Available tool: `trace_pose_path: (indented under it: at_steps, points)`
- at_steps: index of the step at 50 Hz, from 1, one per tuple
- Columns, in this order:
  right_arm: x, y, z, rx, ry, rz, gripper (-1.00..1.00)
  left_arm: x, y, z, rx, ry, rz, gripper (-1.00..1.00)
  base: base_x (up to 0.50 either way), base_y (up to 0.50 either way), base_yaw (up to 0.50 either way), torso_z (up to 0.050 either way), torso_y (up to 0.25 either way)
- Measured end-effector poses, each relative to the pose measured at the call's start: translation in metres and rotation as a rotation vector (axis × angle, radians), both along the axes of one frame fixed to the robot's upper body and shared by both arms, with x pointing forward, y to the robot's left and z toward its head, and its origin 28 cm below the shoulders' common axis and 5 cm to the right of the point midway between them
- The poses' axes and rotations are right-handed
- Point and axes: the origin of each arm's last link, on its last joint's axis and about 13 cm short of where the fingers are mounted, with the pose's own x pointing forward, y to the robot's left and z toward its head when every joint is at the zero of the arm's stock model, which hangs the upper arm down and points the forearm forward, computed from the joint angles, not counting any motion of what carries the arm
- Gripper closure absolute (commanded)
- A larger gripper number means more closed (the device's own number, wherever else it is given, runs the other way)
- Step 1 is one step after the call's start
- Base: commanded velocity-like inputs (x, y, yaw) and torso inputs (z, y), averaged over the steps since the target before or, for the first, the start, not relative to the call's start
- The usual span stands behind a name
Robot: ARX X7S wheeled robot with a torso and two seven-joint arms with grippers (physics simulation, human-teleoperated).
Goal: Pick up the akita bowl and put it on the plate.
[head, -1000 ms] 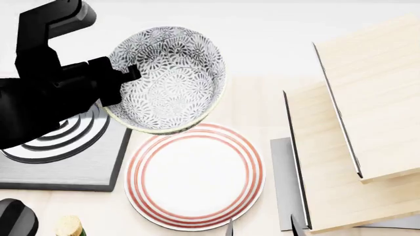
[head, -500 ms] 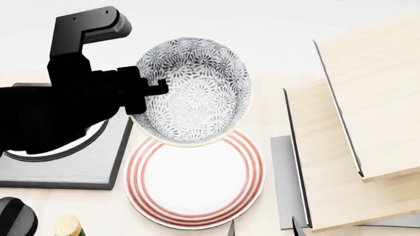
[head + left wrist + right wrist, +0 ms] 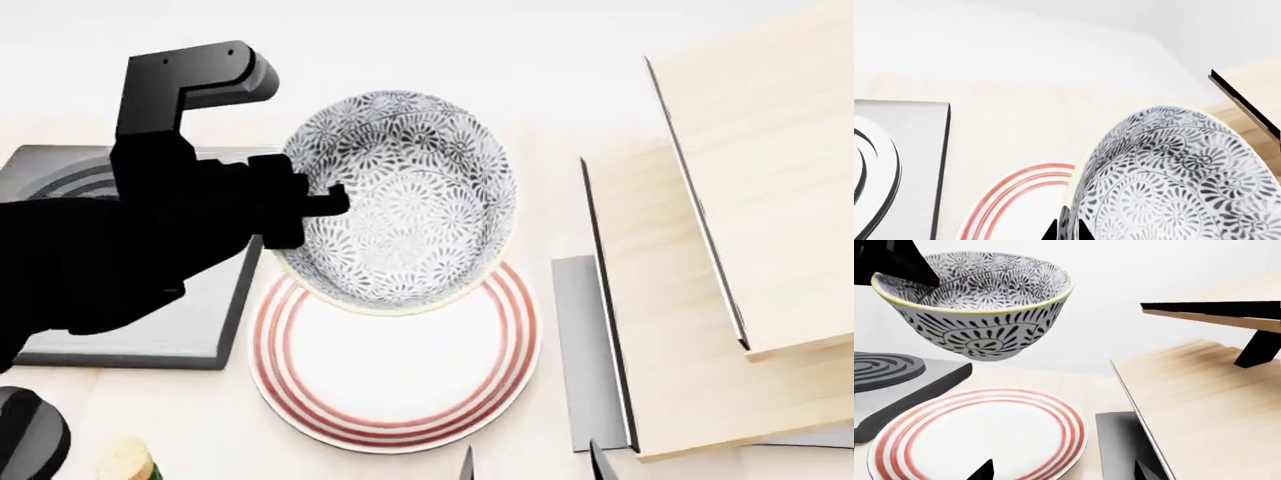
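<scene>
- Head view: over the last second the bowl [image 3: 400, 205] travels from above the burner's corner towards the plate [image 3: 395, 385]; it now overlaps the plate's 12 o'clock rim, where a second ago it barely reached it.
- The left gripper [image 3: 324, 200] carries it, jaws clamped on the bowl's rim at the bowl's 9 o'clock side, one finger reaching inside the wall.
- The right wrist view shows the bowl clear of everything, hanging in the air above the plate's far edge with open space beneath its foot; it tilts slightly.
- My judgement: the carry is nearly done, but the bowl sits off-centre; it needs a little more travel towards the plate's 6 o'clock before lowering.
- The burner [image 3: 80, 180], dark and square with raised rings, lies at the plate's 9 to 10 o'clock, just beside it; the arm hangs over it.
- Wooden shelves [image 3: 721, 270] stand at 3 o'clock, with a grey panel [image 3: 585, 350] between them and the plate; neither blocks the way down.
- A cork-topped item [image 3: 130, 460] sits at 7 o'clock on the worktop [image 3: 547, 160], apart from the plate.
- The right gripper [image 3: 1061, 472] shows only two dark tips, apart and holding nothing, low near the plate's near edge.
</scene>
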Motion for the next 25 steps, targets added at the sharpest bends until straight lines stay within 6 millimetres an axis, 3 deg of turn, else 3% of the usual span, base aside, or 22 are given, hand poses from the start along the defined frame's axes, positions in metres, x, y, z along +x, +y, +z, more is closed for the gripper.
trace_pose_path:
  at_steps: [6,21,25]
  points:
    - [0.001,0.000,-0.001,-0.002,0.002,0.000,-1.00,0.002,0.001,-0.006,0.013,0.000,0.011,1.00,0.00,0.00,0.00,0.004,-0.181]
    - [0.002,0.002,-0.003,-0.005,0.007,0.003,-1.00,0.005,0.004,-0.016,0.006,0.012,0.028,1.00,0.00,0.00,0.00,0.001,-0.009]
    - [0.002,0.002,-0.003,-0.005,0.007,0.004,-1.00,0.006,0.003,-0.018,0.015,0.008,0.032,1.00,0.00,0.00,0.00,0.008,-0.183]
